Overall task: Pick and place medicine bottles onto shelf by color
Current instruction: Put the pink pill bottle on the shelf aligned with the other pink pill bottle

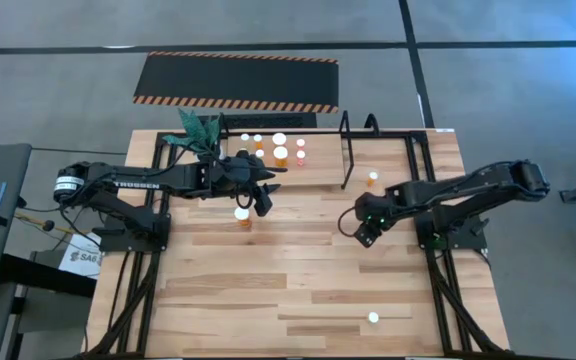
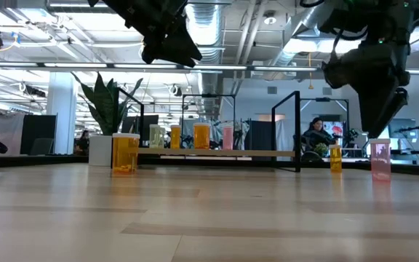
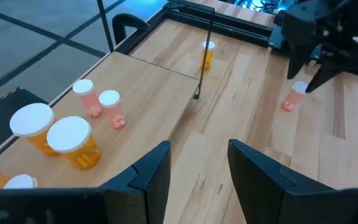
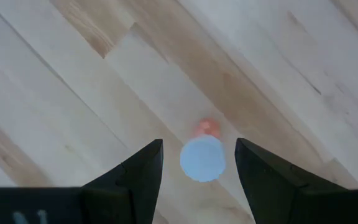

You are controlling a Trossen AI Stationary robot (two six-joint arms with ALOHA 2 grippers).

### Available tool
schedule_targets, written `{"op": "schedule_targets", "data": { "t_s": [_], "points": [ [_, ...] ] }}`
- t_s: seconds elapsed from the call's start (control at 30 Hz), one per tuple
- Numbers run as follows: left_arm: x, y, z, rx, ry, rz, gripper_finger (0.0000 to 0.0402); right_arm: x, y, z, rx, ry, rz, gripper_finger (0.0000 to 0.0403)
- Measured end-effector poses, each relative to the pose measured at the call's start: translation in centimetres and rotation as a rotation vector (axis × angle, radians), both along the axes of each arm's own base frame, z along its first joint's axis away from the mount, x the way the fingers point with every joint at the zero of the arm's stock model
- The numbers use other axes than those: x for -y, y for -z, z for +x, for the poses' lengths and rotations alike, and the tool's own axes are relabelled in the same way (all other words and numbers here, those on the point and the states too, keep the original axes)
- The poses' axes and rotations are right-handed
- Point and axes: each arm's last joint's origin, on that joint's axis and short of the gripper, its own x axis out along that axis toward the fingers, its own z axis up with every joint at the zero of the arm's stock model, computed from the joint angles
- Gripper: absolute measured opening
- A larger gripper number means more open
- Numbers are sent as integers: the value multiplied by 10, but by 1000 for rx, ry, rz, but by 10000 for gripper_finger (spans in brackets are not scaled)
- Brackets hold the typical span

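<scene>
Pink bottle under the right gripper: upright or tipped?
Upright. The pink bottle stands on its base in the low view; the right wrist view looks straight down on its white cap between the right gripper's open fingers.

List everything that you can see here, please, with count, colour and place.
Table: one, light wood.
Shelf: one, light wood, black hoops, table's back.
Shelf bottles: about eight, orange, yellow, pink, on the shelf.
Large bottle: one, orange, on the table by the left gripper.
Small bottle: one, orange, right of a hoop.
Pink bottle: one, under the right gripper.
Front bottle: one, white cap, table's front.
Plant: one, green, shelf's left end.
Mat: one, black, striped edges, floor behind.
Person: one, seated, far behind.
Left gripper: open, empty.
Right gripper: open, above the pink bottle.
</scene>
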Motion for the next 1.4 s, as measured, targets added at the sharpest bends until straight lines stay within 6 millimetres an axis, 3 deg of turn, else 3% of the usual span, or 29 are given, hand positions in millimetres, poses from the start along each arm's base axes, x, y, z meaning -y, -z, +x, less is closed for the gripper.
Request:
{"op": "schedule_targets", "data": {
  "t_s": [0.53, 1.0, 1.4],
  "points": [
    [0, 1, -1, -5, -8, -13, 147, -7, 26, 11, -147, -75, -26, 218],
    [0, 1, -1, -5, -8, -13, 147, -8, 26, 11, -145, -87, -7, 119],
    [0, 3, -2, -32, -8, -16, 147, 9, -15, 38, 23, -197, -52, 156]
  ]
}}
